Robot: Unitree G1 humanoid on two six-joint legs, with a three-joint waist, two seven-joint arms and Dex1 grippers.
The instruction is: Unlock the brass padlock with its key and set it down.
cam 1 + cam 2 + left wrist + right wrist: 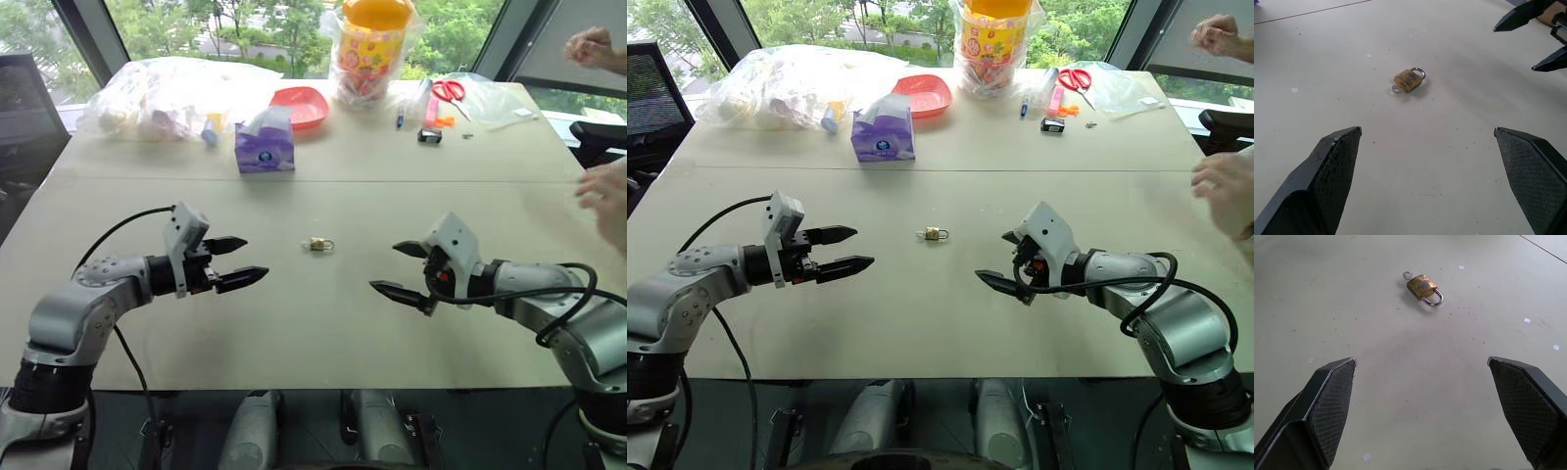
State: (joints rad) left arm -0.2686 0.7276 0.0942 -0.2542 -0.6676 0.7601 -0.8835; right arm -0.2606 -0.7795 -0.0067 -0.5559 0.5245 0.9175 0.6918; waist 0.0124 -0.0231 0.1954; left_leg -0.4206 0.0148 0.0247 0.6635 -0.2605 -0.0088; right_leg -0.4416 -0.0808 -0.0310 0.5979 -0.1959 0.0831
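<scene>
2 grippers hover over the table (323,333): my left gripper (238,262) spread wide and empty, the brass padlock (317,244) lying flat between them with the key (1396,88) at its base, my right gripper (399,268) equally spread and empty.

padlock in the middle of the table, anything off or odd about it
Nothing stands out. The brass padlock lies flat on the table, shackle closed, with the key sticking out of its base. Both grippers, left and right, are open and apart from it.

Beige table (323,333), brass padlock (317,244) with key (1396,88) mid-table, tissue pack (264,147) behind
</scene>
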